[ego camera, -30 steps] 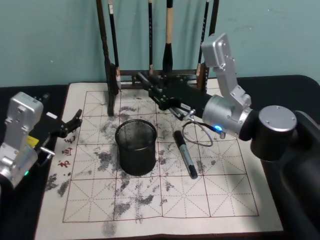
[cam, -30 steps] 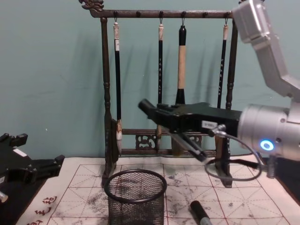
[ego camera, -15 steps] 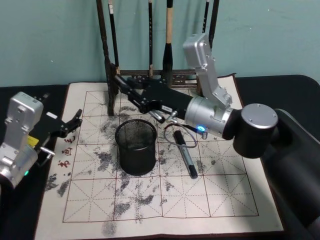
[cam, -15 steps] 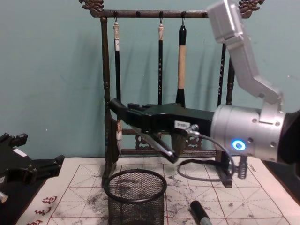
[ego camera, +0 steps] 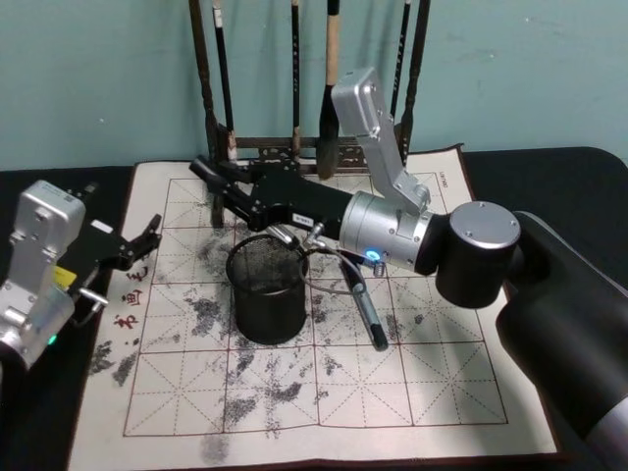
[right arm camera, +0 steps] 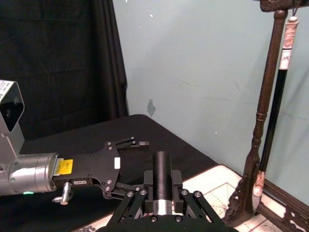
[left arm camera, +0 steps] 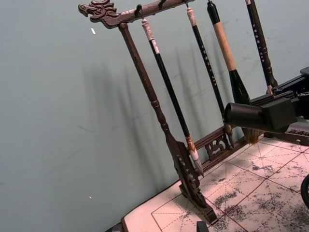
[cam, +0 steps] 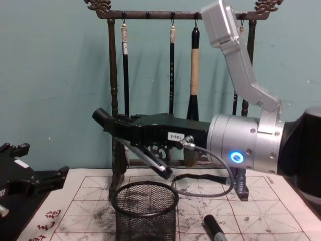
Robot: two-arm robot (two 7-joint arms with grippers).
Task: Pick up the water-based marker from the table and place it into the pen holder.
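My right gripper (ego camera: 235,188) is shut on a black water-based marker (cam: 103,118) whose end sticks out ahead of the fingers; the right wrist view has it as a black cylinder (right arm camera: 162,174) between the jaws. The gripper hangs level above the back rim of the pen holder (ego camera: 267,289), a black wire-mesh cup (cam: 145,213) on the mat, with the marker's tip reaching past the cup toward my left. A second black marker (ego camera: 365,312) lies flat on the mat just right of the cup. My left gripper (ego camera: 147,235) rests open at the mat's left edge.
A tall dark wooden brush rack (cam: 114,100) with several hanging brushes stands at the back of the ink-stained grid mat (ego camera: 324,392). A grey cable loop (cam: 200,188) hangs under my right wrist. Black cloth covers the table (ego camera: 569,177) around the mat.
My right arm has swung left with the marker, from right of the cup to over its back rim. The left arm and the marker on the mat have not moved.
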